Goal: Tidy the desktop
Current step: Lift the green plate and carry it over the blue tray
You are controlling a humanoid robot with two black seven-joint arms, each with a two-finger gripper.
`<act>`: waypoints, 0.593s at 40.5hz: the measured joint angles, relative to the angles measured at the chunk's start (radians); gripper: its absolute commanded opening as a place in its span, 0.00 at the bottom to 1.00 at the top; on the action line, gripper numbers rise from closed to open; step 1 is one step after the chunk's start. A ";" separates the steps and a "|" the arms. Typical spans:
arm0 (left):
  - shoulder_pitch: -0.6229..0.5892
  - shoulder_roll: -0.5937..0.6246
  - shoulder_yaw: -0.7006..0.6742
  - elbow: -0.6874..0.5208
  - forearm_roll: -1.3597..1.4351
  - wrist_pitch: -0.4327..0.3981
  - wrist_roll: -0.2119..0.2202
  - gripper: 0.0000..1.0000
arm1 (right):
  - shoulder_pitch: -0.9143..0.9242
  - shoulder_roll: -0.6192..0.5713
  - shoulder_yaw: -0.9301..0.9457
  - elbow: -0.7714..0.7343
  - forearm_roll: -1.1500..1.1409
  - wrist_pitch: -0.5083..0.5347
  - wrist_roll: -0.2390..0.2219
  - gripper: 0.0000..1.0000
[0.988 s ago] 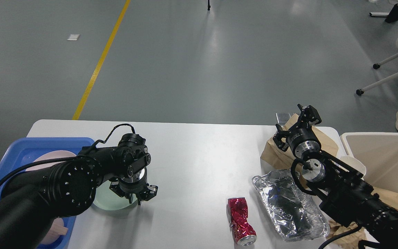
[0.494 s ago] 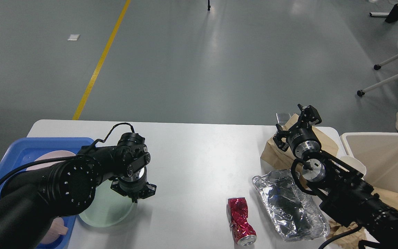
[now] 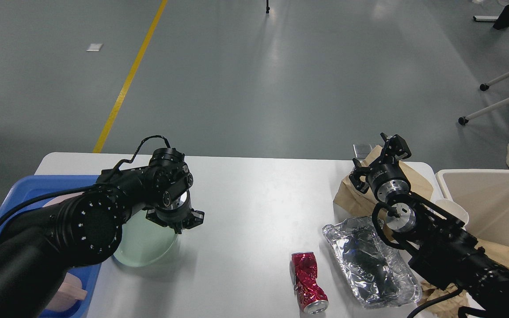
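The white desktop point(image 3: 245, 198) fills the lower half of the head view. My left gripper point(image 3: 176, 224) is shut on the right rim of a pale green plate point(image 3: 142, 247) and holds it tilted just above the table, next to the blue tray point(image 3: 29, 185). My right gripper point(image 3: 376, 161) is open and empty, its fingers spread over a crumpled brown paper bag point(image 3: 354, 201) at the back right. A crushed red can point(image 3: 307, 282) and a crumpled foil container point(image 3: 369, 260) lie near the front right.
A beige bin point(image 3: 493, 207) stands off the table's right end, with a white cup point(image 3: 455, 211) at its near rim. Pink dishes point(image 3: 66, 289) lie in the blue tray, mostly hidden by my left arm. More brown paper point(image 3: 440, 296) lies at the front right.
My left gripper has risen and moved back a little, lifting the green plate off the table and tilting it. The right arm has not moved.
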 measured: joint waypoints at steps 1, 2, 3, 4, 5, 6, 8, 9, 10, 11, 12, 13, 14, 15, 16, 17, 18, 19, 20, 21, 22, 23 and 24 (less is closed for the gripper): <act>-0.010 0.001 0.001 0.002 0.000 0.000 0.000 0.00 | 0.000 0.000 0.000 0.000 0.000 0.000 0.000 1.00; -0.030 0.002 0.002 0.003 0.001 -0.002 0.001 0.00 | 0.000 0.000 0.000 0.000 0.000 0.000 0.000 1.00; -0.038 0.002 0.003 0.004 0.001 -0.002 0.001 0.00 | 0.000 0.000 0.000 0.000 0.000 0.000 0.000 1.00; -0.045 0.002 0.003 0.004 0.001 -0.002 0.001 0.00 | 0.000 0.000 0.000 0.000 0.000 0.000 0.000 1.00; -0.053 0.002 0.004 0.004 0.001 -0.002 0.001 0.00 | 0.000 0.000 0.000 0.000 0.000 0.000 0.000 1.00; -0.065 0.002 0.005 0.004 0.001 -0.002 0.001 0.00 | 0.000 0.000 0.000 0.000 0.000 0.000 0.000 1.00; -0.083 0.002 0.005 0.004 0.002 -0.002 0.002 0.00 | 0.000 0.000 0.000 0.000 0.000 0.000 0.000 1.00; -0.095 0.002 0.006 0.004 0.003 -0.002 0.002 0.00 | 0.000 0.000 0.000 0.000 0.000 0.000 0.000 1.00; -0.103 0.002 0.006 0.004 0.003 -0.002 0.002 0.00 | 0.000 0.000 0.000 0.000 0.000 0.000 0.000 1.00; -0.113 0.001 0.006 0.004 0.004 -0.002 0.003 0.00 | 0.000 0.000 0.000 0.000 0.000 0.000 0.000 1.00; -0.129 -0.002 0.006 0.004 0.004 -0.002 0.003 0.00 | 0.000 0.000 0.000 0.000 0.000 0.000 0.000 1.00; -0.137 -0.003 0.007 0.004 0.004 -0.003 0.004 0.00 | 0.000 0.000 0.000 0.000 0.000 0.000 0.000 1.00; -0.147 -0.005 0.007 0.004 0.004 -0.005 0.004 0.00 | 0.000 0.000 0.000 0.000 0.000 0.000 0.000 1.00; -0.157 -0.006 0.007 0.004 0.005 -0.007 0.004 0.00 | 0.000 0.000 0.000 0.000 0.000 0.000 0.000 1.00; -0.178 -0.010 0.007 0.004 0.007 -0.014 0.005 0.00 | 0.000 0.000 0.000 0.000 0.000 0.000 0.000 1.00; -0.186 -0.011 0.007 0.004 0.007 -0.019 0.005 0.00 | 0.000 0.000 0.000 0.000 0.000 0.000 0.000 1.00; -0.197 -0.013 0.007 0.003 0.009 -0.030 0.006 0.00 | 0.000 0.000 0.000 0.000 0.000 0.000 0.000 1.00; -0.207 -0.015 0.007 0.002 0.009 -0.042 0.006 0.00 | 0.000 0.000 0.000 0.000 0.000 0.000 0.000 1.00; -0.218 -0.017 0.007 0.001 0.009 -0.055 0.006 0.00 | 0.000 0.000 0.000 0.000 0.000 0.000 0.000 1.00; -0.245 -0.019 0.006 -0.002 0.010 -0.077 0.006 0.00 | 0.000 0.000 0.000 0.000 0.000 0.000 0.000 1.00; -0.255 -0.019 0.006 -0.003 0.010 -0.084 0.006 0.00 | 0.000 0.000 0.000 0.000 0.000 0.000 0.000 1.00; -0.264 -0.019 0.006 -0.004 0.010 -0.088 0.007 0.00 | 0.000 0.000 0.000 0.000 0.000 0.000 0.000 1.00; -0.276 -0.019 0.005 -0.006 0.010 -0.092 0.007 0.00 | 0.000 0.000 0.000 0.000 0.000 0.000 0.000 1.00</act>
